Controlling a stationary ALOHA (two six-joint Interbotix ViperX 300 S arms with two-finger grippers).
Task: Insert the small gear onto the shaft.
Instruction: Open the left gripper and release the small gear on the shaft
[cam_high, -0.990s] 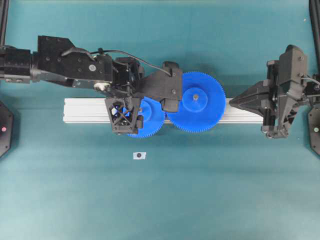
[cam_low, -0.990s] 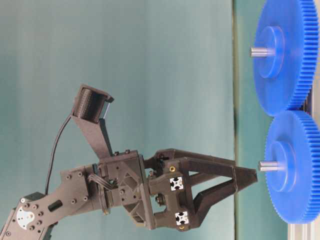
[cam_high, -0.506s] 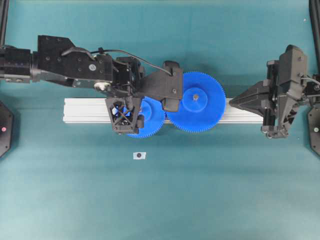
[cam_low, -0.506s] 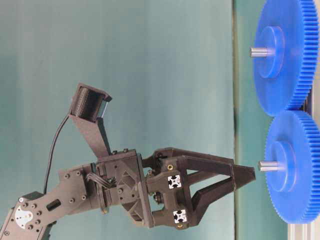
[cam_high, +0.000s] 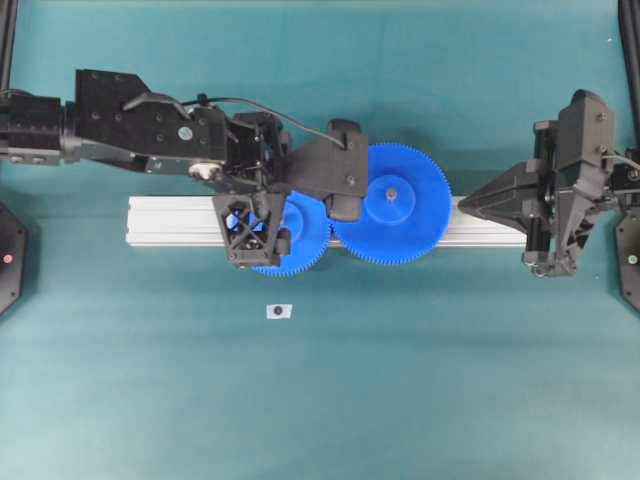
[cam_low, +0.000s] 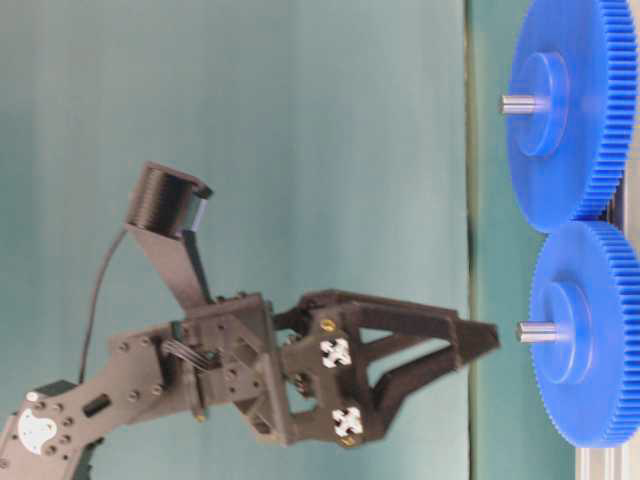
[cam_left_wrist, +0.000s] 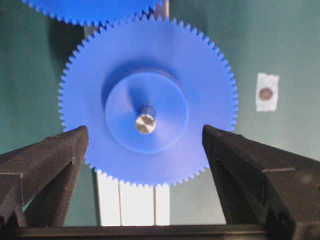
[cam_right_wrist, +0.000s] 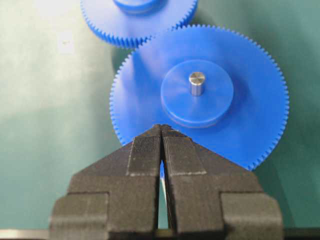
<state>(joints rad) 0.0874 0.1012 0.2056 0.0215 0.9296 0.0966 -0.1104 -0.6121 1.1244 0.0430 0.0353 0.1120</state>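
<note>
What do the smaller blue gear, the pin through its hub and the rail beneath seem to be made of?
Smaller blue toothed gear: likely plastic, uniform saturated colour with a matte, moulded look.
Silvery pin through its hub: apparently metal, with a bright, brushed end face.
Pale grooved rail: probably extruded aluminium, judging by the silvery lengthwise slots.

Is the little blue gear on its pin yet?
Yes. The small gear sits flat on the rail, a silver pin poking through its hub.
</note>
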